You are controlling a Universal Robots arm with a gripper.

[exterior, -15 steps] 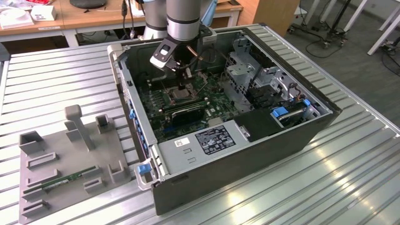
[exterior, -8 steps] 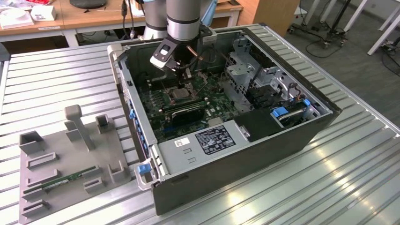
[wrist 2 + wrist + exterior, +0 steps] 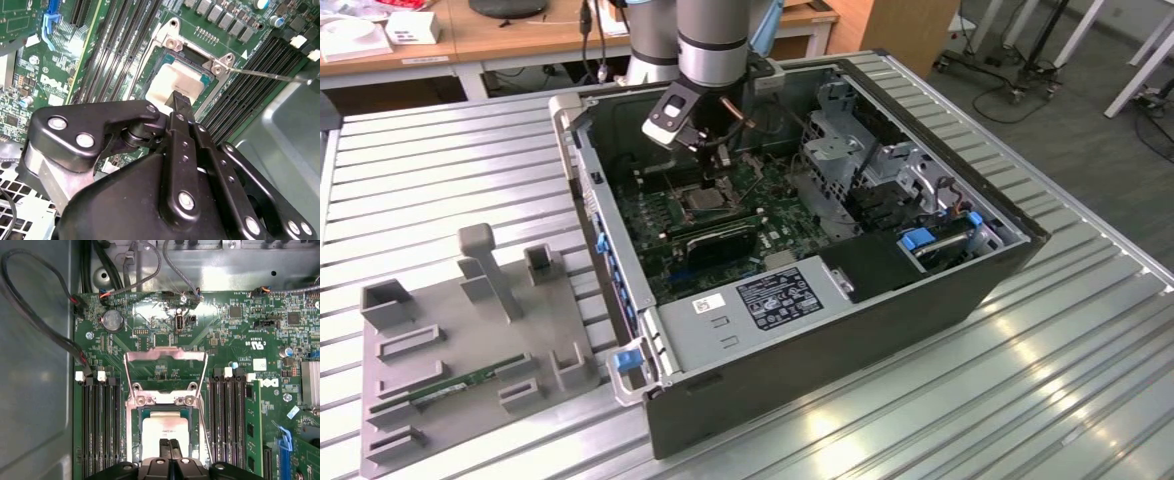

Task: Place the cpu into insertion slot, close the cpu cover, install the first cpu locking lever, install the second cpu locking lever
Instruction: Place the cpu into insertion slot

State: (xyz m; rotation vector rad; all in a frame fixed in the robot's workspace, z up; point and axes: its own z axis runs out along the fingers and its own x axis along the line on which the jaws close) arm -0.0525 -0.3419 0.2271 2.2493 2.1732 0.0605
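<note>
cpu (image 3: 165, 424) in insertion slot (image 3: 136, 436), just beneath closed end effector (image 3: 169, 442).

Counting one cpu (image 3: 165, 426), one insertion slot (image 3: 137, 436) and one cpu cover (image 3: 165, 355). Also counting one computer case (image 3: 854, 335), one circuit board (image 3: 240, 342) and one grey tray (image 3: 454, 345).

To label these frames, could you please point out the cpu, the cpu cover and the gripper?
cpu (image 3: 165, 425): first wrist view, middle of its pale face.
cpu cover (image 3: 165, 356): first wrist view, frame crossbar opposite the hinge.
gripper (image 3: 169, 444): first wrist view, midway between its fingertips.
</note>
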